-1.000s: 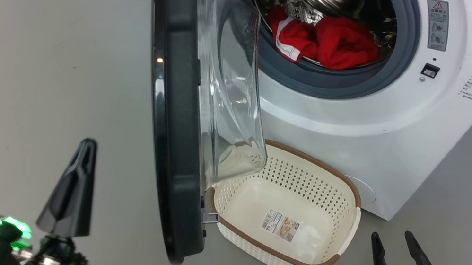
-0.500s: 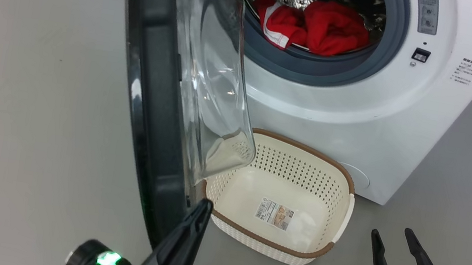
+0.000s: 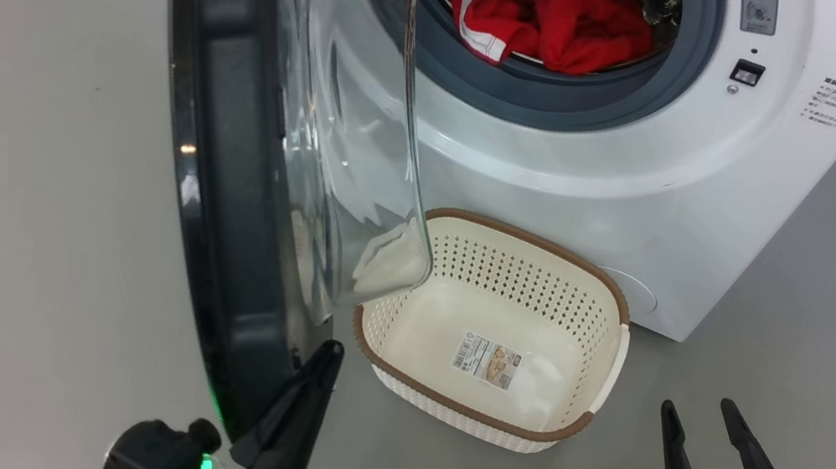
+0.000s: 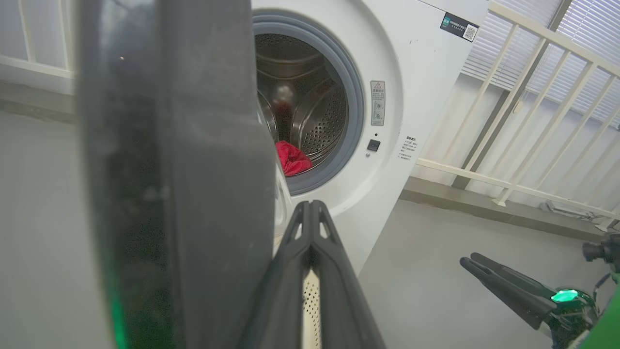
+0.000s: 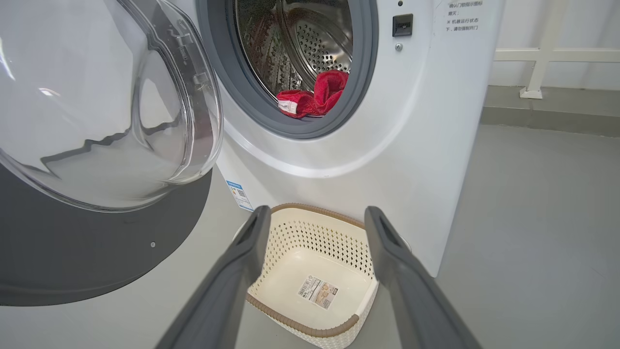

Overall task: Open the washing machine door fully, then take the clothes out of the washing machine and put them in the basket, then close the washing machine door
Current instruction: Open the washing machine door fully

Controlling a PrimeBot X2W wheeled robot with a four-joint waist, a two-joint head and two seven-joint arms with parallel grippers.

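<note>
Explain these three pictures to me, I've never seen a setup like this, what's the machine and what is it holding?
It's a wheeled robot with two arms, each ending in a two-fingered gripper. One picture looks down from its head; the other two look along each wrist's fingers. The left gripper is shut, empty, beside the lower edge of the washing machine door, which stands open. The right gripper is open and empty. On the floor stands the washing machine, red clothes inside it, and an empty basket in front.
</note>
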